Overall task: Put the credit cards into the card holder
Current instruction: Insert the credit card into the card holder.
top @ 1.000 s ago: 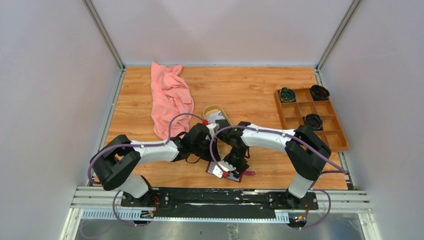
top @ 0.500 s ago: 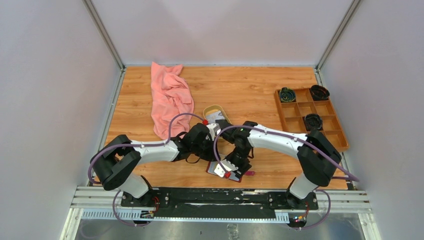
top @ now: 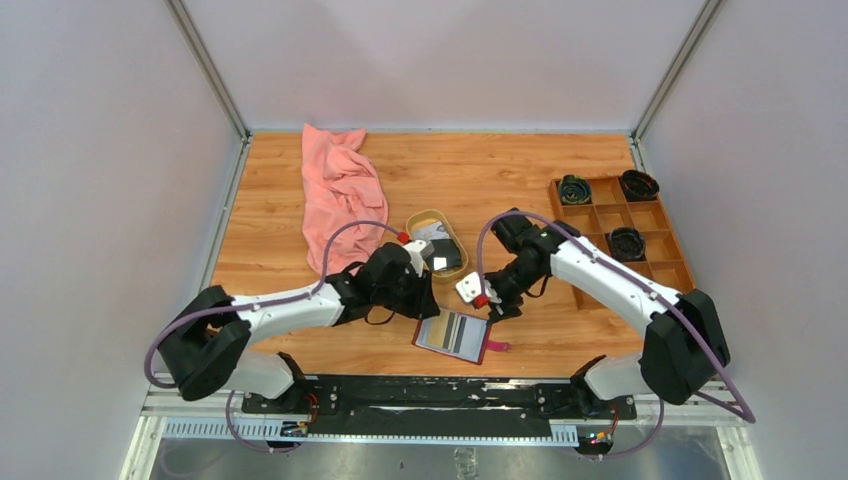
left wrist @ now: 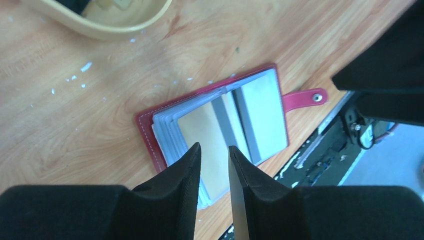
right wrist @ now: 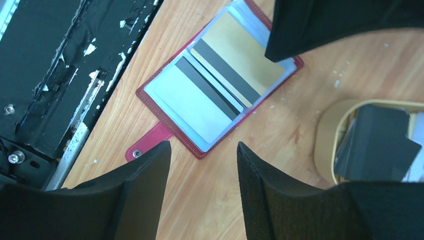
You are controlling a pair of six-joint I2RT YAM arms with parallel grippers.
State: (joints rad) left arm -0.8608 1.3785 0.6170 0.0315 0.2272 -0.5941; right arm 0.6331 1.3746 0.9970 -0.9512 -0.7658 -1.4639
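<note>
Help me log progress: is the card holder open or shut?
Open: the card holder lies spread flat, snap tab loose, striped credit cards showing inside.

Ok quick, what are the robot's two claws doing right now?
Left gripper: open just a crack, holding nothing.
Right gripper: about half open, holding nothing.

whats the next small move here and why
Probably draw the right gripper back, away from the card holder and the oval dish. Its jaws are open and empty. The card holder lies open with a tan card and a pale card in its sleeves, and more cards lie in the dish.
</note>
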